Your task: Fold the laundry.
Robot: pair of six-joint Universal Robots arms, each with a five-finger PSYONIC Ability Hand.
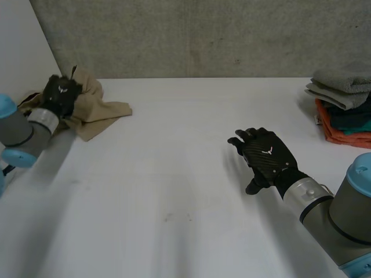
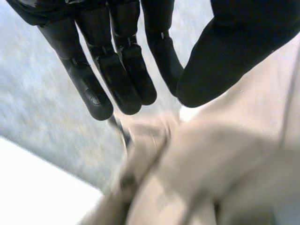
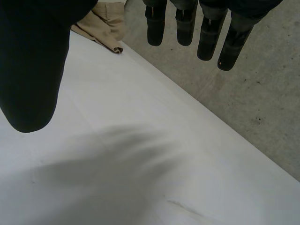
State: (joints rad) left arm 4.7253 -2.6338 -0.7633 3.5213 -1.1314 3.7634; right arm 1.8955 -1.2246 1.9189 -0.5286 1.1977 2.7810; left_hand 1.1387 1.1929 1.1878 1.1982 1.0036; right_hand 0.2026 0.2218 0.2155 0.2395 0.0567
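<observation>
A crumpled tan cloth (image 1: 93,107) lies at the table's far left, against the white side wall. My left hand (image 1: 61,94) moves above the cloth's bunched middle with its fingers clear of it, and a peak of fabric stands up behind the hand. In the left wrist view the fingers (image 2: 117,70) and thumb close together over the gathered tan cloth (image 2: 225,154). My right hand (image 1: 265,155) hovers open over bare table right of the middle, palm down, holding nothing. In the right wrist view its fingers (image 3: 187,28) hang straight, with the tan cloth (image 3: 105,21) far beyond them.
A stack of folded laundry (image 1: 345,104) stands at the table's right edge: grey towels on top, dark teal and orange pieces below. The white table (image 1: 174,174) spreads wide between the two hands. A grey wall runs behind it.
</observation>
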